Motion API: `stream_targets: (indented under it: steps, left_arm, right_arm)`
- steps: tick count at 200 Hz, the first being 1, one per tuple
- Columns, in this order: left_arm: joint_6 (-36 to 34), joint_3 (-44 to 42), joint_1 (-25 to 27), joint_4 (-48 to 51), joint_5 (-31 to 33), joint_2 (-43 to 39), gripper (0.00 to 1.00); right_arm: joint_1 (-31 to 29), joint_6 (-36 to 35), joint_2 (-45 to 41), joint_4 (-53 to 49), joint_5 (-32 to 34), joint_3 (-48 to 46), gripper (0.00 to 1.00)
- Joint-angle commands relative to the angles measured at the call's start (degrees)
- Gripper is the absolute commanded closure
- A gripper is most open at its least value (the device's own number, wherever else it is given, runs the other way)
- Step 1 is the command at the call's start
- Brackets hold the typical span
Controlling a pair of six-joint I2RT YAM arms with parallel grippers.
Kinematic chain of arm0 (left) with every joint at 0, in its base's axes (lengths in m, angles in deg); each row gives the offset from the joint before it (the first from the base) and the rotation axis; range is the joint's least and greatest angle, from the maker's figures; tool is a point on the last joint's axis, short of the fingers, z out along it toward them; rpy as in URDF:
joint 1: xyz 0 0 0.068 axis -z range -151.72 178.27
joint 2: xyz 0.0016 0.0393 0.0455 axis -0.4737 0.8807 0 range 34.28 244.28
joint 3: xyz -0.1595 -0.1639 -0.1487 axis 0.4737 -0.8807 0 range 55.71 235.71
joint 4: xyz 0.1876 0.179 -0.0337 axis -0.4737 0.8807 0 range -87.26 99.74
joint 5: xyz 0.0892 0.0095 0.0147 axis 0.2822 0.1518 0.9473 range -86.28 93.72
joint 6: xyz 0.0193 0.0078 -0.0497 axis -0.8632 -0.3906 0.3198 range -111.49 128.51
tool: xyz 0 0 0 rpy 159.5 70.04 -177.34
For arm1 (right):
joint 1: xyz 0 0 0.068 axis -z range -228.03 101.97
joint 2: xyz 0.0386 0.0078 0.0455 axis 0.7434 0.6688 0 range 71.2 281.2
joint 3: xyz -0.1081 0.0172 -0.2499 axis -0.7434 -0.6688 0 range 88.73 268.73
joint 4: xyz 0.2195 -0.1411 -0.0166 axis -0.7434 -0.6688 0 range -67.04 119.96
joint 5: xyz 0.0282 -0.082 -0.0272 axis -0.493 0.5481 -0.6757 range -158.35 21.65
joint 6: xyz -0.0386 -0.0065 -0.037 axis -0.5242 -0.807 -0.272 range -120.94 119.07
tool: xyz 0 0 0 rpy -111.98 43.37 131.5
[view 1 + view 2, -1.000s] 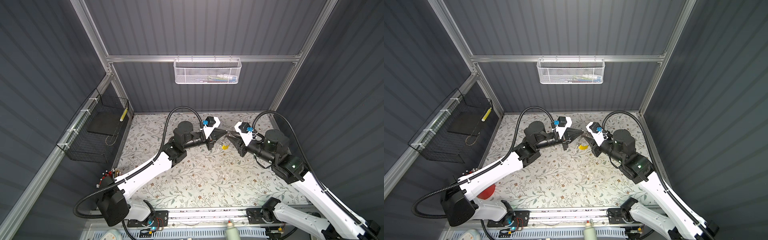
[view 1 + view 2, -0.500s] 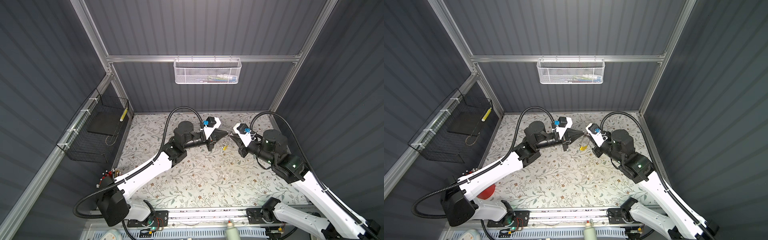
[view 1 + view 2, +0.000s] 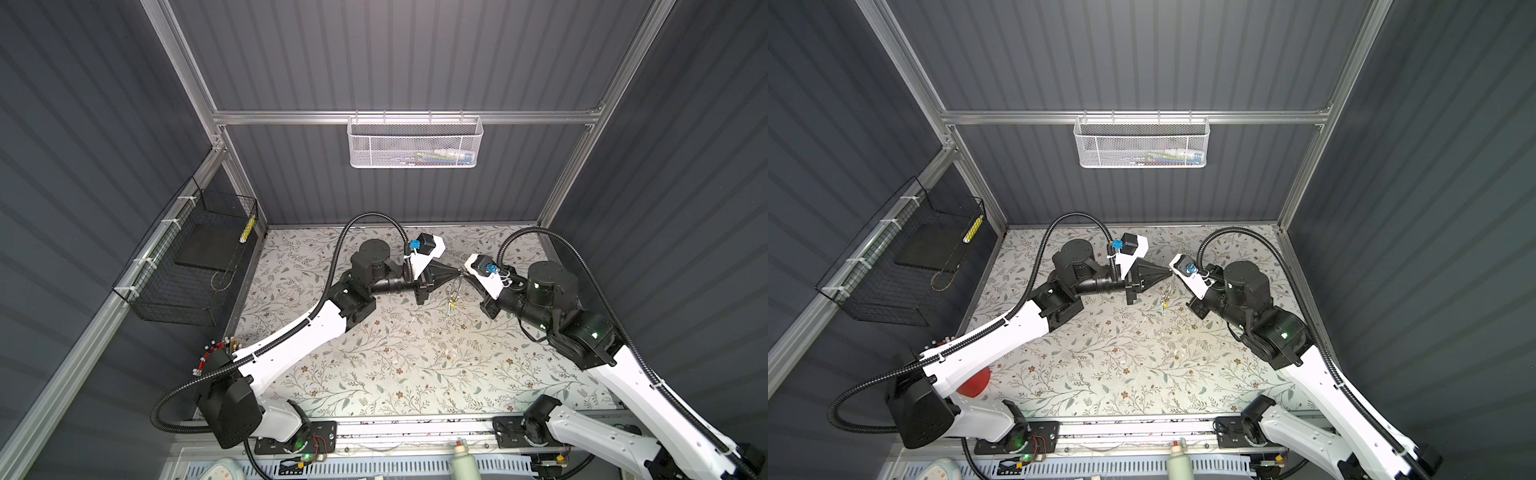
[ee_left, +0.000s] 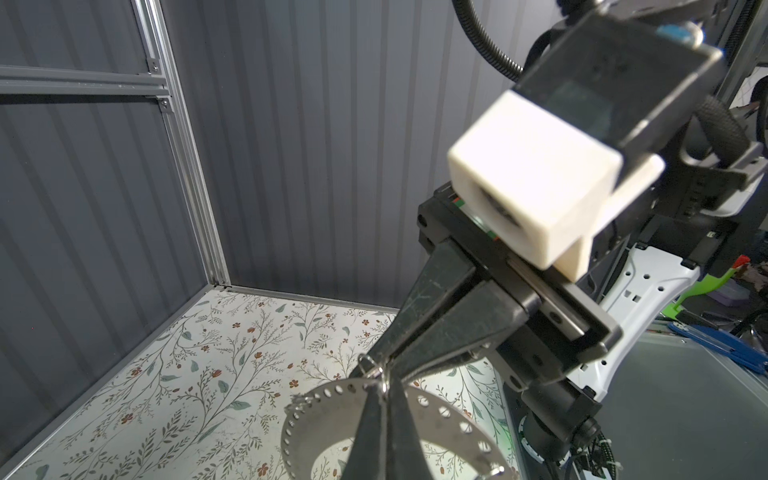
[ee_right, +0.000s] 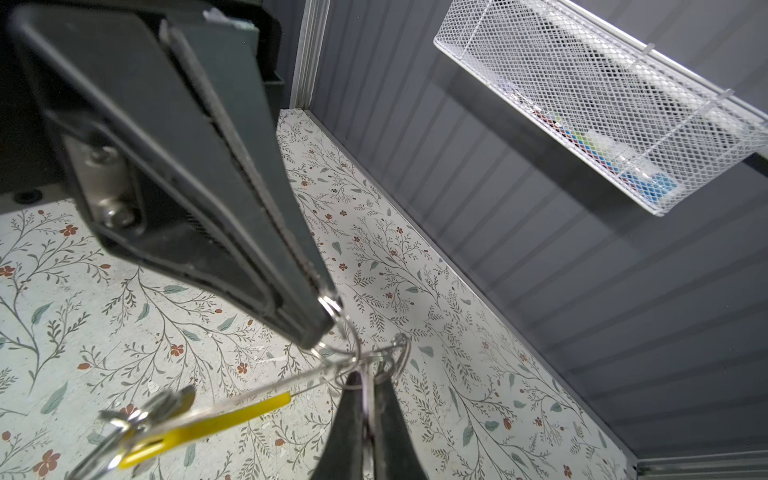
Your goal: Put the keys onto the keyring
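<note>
Both grippers meet tip to tip above the middle of the table. The keyring (image 4: pixel 436 409) is a thin grey loop band with holes and a yellow segment (image 5: pixel 208 426); it hangs below them (image 3: pixel 455 291) (image 3: pixel 1168 295). My left gripper (image 4: pixel 383 388) (image 5: pixel 320 328) (image 3: pixel 459 271) is shut on the keyring's top, at a small wire ring (image 4: pixel 369 362). My right gripper (image 5: pixel 365 380) (image 4: pixel 376 359) is shut on a thin silvery piece among the wire rings (image 5: pixel 392 353), apparently a key seen edge-on. Blurred silvery keys (image 5: pixel 145 409) dangle by the yellow segment.
The floral table (image 3: pixel 395 365) lies below. A white mesh basket (image 3: pixel 415 141) hangs on the back wall and a black wire basket (image 3: pixel 191 270) on the left wall. A red object (image 3: pixel 974 384) sits under the left arm. A bottle (image 3: pixel 459 459) stands at the front rail.
My right gripper's jaws have closed at the ring cluster beside the left fingertips. The keyring's yellow end now hangs lower and straighter. The left gripper has stayed shut and hardly moved.
</note>
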Motion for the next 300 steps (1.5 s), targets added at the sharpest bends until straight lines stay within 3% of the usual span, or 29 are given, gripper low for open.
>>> stream_targets:
  steps: [1, 37, 106, 188, 247, 300]
  left_arm:
    - [2.55, 1.53, 0.10, -4.65, -3.50, 0.07, 1.00]
    - [2.89, 0.88, 0.09, -5.91, -3.95, -0.01, 1.00]
    - [2.33, -0.74, -0.05, -7.80, -3.68, -0.71, 1.00]
    - [9.35, -6.03, -0.01, -22.65, -3.16, 0.56, 1.00]
    - [-2.16, -5.79, 0.07, -12.94, -1.06, -3.77, 1.00]
    - [-8.00, -4.91, 0.00, -10.43, -1.73, -4.71, 1.00]
  right_arm:
    - [-0.31, -1.14, 0.93, -2.35, -4.47, -0.28, 1.00]
    - [-0.28, -1.33, 2.56, -3.30, -10.78, 0.21, 1.00]
    - [-0.03, -1.33, 1.58, -2.51, -13.49, -0.95, 1.00]
    - [-0.03, -0.26, 4.10, 0.01, -17.30, 0.65, 1.00]
    - [0.43, 1.20, -1.29, 1.00, -8.89, -2.22, 1.00]
    - [0.43, -0.01, -2.95, -0.76, -6.22, -1.54, 1.00]
